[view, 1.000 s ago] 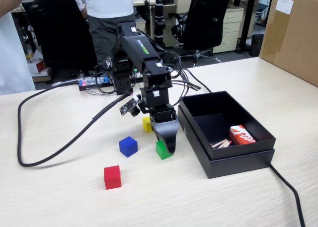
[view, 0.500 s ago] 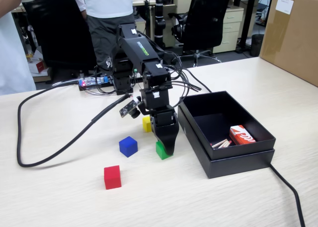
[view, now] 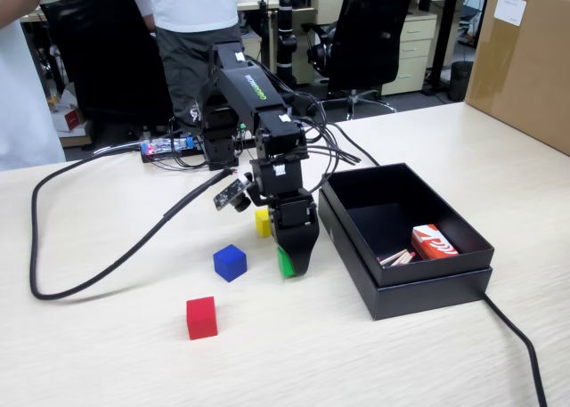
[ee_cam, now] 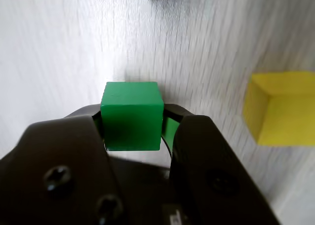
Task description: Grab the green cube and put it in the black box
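Note:
The green cube (ee_cam: 132, 114) sits between the two black jaws of my gripper (ee_cam: 133, 117), and both jaws press against its sides. In the fixed view only a sliver of the green cube (view: 284, 262) shows at the tip of my gripper (view: 292, 263), low at the table surface. The arm points straight down there. The black box (view: 427, 296) stands just to the right of the gripper, apart from it, with its top open.
A yellow cube (view: 263, 222) lies just behind the gripper. A blue cube (view: 230, 263) lies to its left and a red cube (view: 201, 317) nearer the front. A red-and-white carton (view: 434, 243) lies inside the box. Black cables (view: 53, 291) cross the table, and a cardboard box (view: 525, 60) stands far right.

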{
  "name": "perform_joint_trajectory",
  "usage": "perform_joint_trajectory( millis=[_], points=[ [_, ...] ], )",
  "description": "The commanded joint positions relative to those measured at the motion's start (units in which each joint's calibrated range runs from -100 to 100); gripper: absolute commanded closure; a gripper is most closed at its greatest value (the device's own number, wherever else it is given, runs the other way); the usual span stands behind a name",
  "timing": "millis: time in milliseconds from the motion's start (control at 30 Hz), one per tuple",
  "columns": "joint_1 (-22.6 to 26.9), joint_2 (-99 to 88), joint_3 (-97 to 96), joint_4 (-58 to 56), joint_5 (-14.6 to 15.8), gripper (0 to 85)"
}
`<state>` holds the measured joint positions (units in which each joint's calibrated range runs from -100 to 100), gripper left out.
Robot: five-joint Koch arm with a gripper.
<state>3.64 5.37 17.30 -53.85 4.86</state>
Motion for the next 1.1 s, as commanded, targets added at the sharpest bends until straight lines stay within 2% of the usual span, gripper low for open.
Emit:
perform_joint_trajectory(
  millis=[0,267,333,467,667,1067],
  points=[
    [1.17,-13.92,2.83,-2.61,0.44,84.6],
    [8.11,-30.9,6.46,-8.83,3.76,84.6],
    [11.53,-28.49,9.63,-9.34,6.11,84.6],
    [13.43,-20.23,11.8,-9.09,7.52,84.6],
    [12.65,-3.59,18.79,-8.91,7.37,84.6],
    [12.06,8.68,19.6,-8.91,7.47,84.5]
  ],
)
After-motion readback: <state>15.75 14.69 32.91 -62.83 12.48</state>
